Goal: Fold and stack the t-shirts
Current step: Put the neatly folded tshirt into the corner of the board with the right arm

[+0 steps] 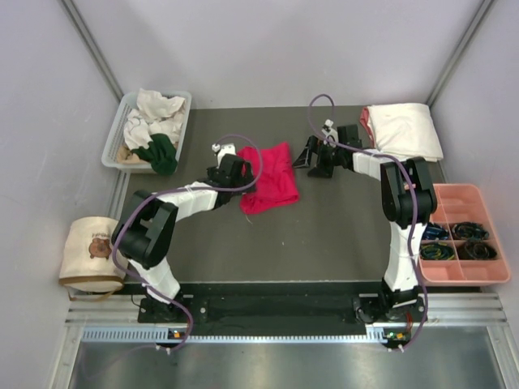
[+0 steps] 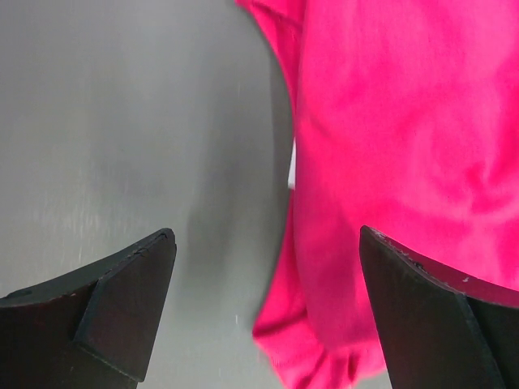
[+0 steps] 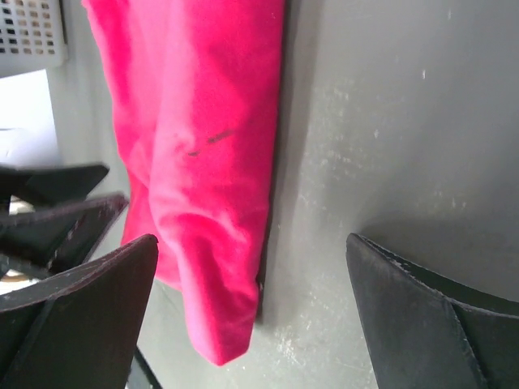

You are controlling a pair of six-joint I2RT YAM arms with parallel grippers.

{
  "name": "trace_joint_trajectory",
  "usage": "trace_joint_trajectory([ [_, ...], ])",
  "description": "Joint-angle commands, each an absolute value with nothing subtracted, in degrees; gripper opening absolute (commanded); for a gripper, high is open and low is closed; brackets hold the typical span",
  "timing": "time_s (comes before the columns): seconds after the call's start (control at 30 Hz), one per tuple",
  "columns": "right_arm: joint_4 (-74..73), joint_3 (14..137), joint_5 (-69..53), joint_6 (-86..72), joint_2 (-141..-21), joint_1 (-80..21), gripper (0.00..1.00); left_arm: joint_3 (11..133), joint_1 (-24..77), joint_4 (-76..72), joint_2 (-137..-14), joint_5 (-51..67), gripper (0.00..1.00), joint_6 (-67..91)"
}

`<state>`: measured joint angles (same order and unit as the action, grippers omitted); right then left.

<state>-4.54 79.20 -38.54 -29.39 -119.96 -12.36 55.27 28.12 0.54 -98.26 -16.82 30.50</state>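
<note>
The crimson t-shirt (image 1: 272,177) is seen on the table (image 1: 324,235), near the middle of its far edge, gathered into a narrow, wrinkled and only partly folded shape. The left pincer (image 2: 268,235) is held low at the left border of this shirt, with its jaws spread wide and nothing grasped. The right pincer (image 3: 252,239) is placed just beside the opposite border, also released and empty, and the edge of the cloth is seen below and between its fingers. At the far right corner a stack of folded shirts (image 1: 404,130) is found, cream-white on top with a red edge under it. More unfolded shirts (image 1: 158,121) are kept in the bin (image 1: 113,134) at the far left corner. The step in hand is judged to be the folding of the crimson shirt, which is not yet finished. For the next move both borders should probably be gripped together, so that the cloth can be doubled over evenly. Care is needed that all layers are caught and the fold is not pulled open, before the shirt is carried to the stack
</note>
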Motion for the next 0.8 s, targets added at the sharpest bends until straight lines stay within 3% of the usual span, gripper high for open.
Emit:
trace_joint_trajectory([
  [0.0,-2.11,77.26,-40.43,-30.15,-119.18,-12.74,0.99,59.67,26.19,-3.77,-101.86,-16.7,0.99,29.27],
  [0.43,-2.64,77.61,-40.52,-30.15,-121.2,-13.62,0.99,69.25,21.62,-4.48,-109.86,-12.83,0.99,28.21],
  [0.77,-2.28,76.82,-40.43,-30.32,-121.73,-14.06,0.99,65.66,21.45,-5.8,-105.38,-9.75,0.99,29.18],
])
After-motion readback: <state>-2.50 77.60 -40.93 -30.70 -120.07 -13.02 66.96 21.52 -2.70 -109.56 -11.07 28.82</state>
